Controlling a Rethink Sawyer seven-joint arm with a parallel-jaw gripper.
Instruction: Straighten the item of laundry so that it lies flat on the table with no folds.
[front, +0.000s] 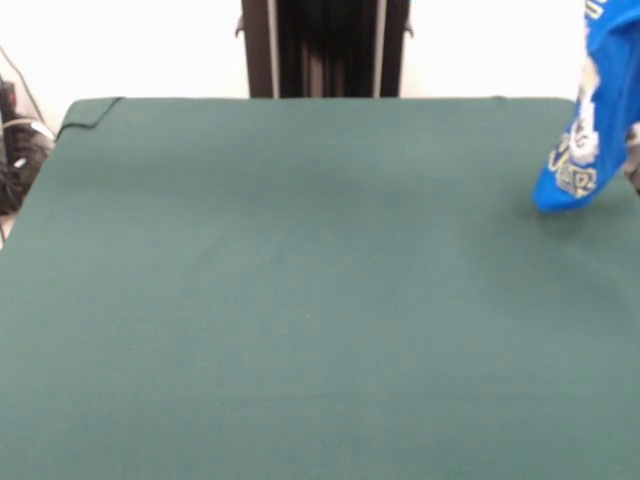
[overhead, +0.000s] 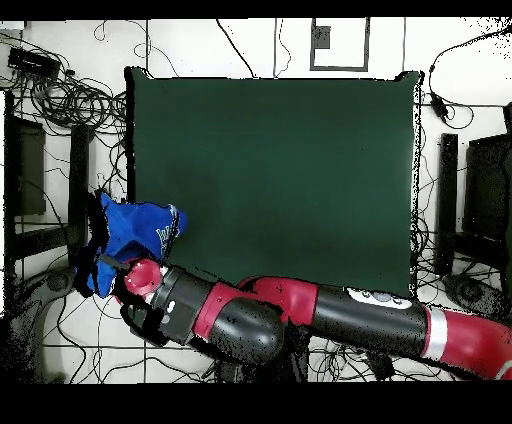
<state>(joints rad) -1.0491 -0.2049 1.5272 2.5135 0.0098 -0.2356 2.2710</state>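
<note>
Overhead, the gripper (overhead: 108, 262) at the end of the red and black arm (overhead: 300, 315) sits past the table's edge, buried under bunched blue cloth, and it is clamped on the fabric. The T-shirt (front: 590, 115) hangs crumpled in the air, its lowest fold just above the green table (front: 300, 300) near one corner. Judging by this, the shirt is being carried. Next it likely needs bringing over the table's bare middle and lowering gently to spread.
</note>
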